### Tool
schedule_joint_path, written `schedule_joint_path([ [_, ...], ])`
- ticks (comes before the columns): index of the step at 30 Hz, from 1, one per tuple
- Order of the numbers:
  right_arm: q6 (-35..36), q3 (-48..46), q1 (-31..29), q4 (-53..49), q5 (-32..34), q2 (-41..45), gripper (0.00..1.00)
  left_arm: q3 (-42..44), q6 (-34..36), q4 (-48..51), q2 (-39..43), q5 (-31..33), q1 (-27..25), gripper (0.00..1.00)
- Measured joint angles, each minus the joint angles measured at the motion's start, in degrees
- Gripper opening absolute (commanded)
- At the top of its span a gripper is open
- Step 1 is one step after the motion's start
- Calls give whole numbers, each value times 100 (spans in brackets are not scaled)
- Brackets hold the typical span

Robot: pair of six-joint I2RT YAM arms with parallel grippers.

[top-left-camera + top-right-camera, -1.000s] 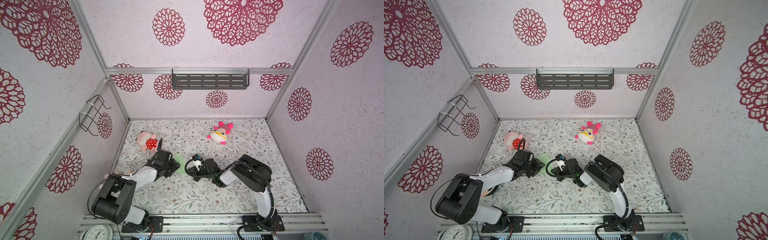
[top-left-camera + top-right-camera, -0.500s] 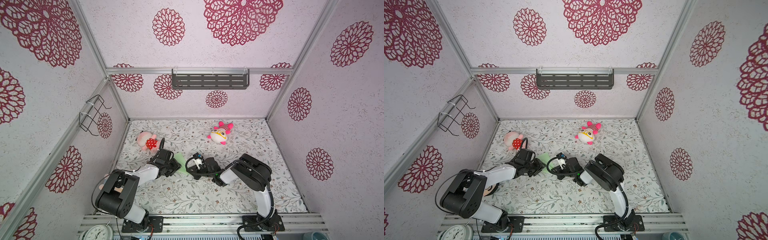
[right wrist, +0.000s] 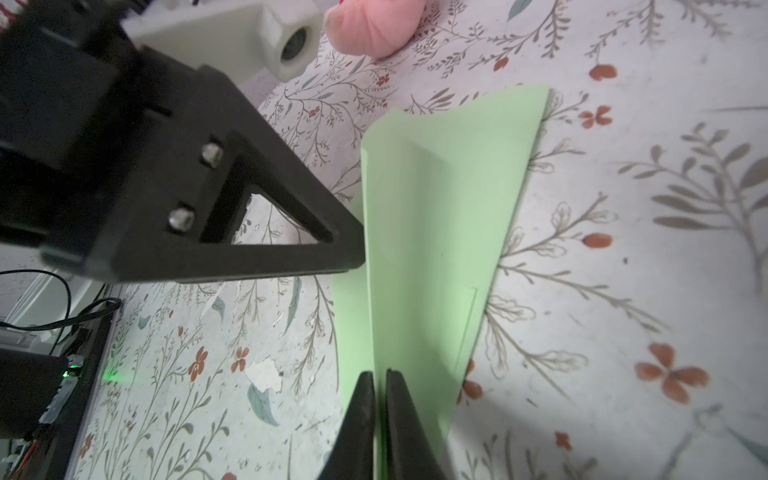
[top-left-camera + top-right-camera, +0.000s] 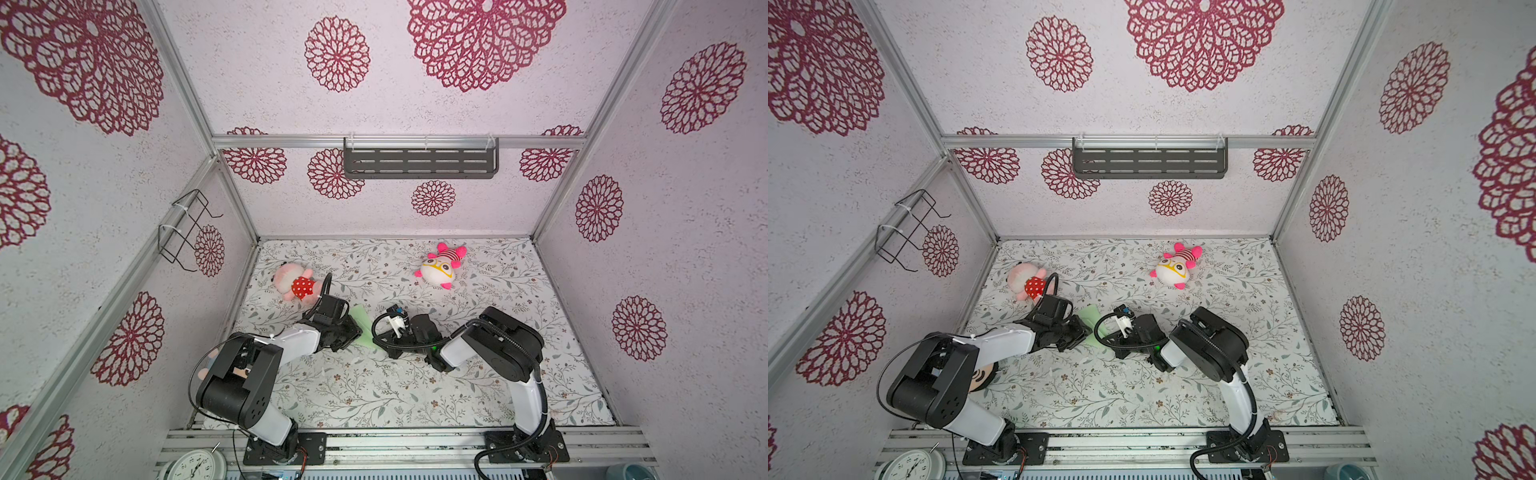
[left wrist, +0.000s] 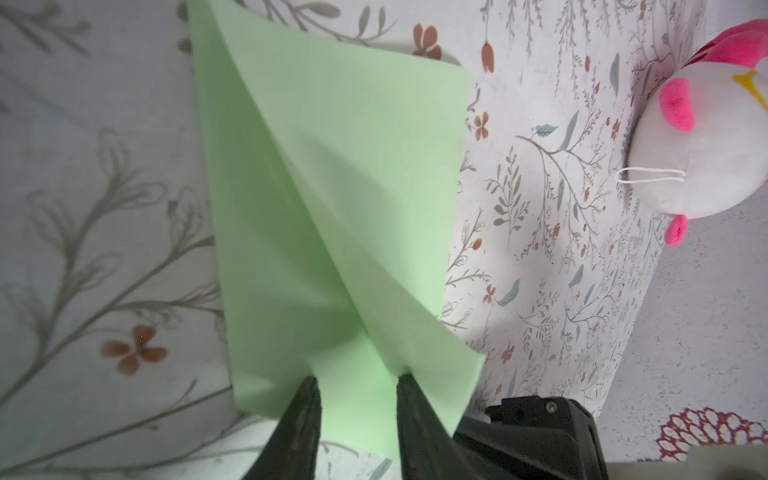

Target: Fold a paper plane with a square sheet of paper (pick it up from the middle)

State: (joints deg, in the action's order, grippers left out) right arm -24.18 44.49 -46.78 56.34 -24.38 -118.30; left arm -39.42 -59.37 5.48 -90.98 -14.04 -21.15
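As your left gripper (image 5: 357,377) narrowed, half-open, around the paper plane (image 5: 332,166) near the pink plush (image 4: 293,282), your right gripper (image 3: 379,374) stayed pinched on it, likely setting up a crease.

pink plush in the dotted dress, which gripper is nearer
Left. The left gripper sits close by the pink plush; the right gripper is farther, across the green paper.

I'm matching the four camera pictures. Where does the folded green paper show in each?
In a top view: folded green paper just left of the floral table cover's middle.
In a top view: same spot.
Left wrist: fills the picture's middle.
Right wrist: centre, pinched by the right hand.
Shared landmark: the floral table cover under it.
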Motion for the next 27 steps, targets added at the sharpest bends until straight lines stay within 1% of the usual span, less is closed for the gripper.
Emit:
schedule_joint_path([
  [5,-13,0,11,-2,-17,2,15,-177,-46,17,-179,-20,0,43],
  [12,-94,11,33,-17,-37,2,21,-306,-109,114,-280,-13,2,45],
  [16,-256,153,92,-264,-98,9,27,-396,-122,221,-321,-2,-4,51],
  [21,-446,391,197,-796,-317,57,27,-586,-59,472,-402,66,-59,53],
  [27,-608,470,219,-1231,-409,166,23,-839,-4,815,-531,212,-136,52],
])
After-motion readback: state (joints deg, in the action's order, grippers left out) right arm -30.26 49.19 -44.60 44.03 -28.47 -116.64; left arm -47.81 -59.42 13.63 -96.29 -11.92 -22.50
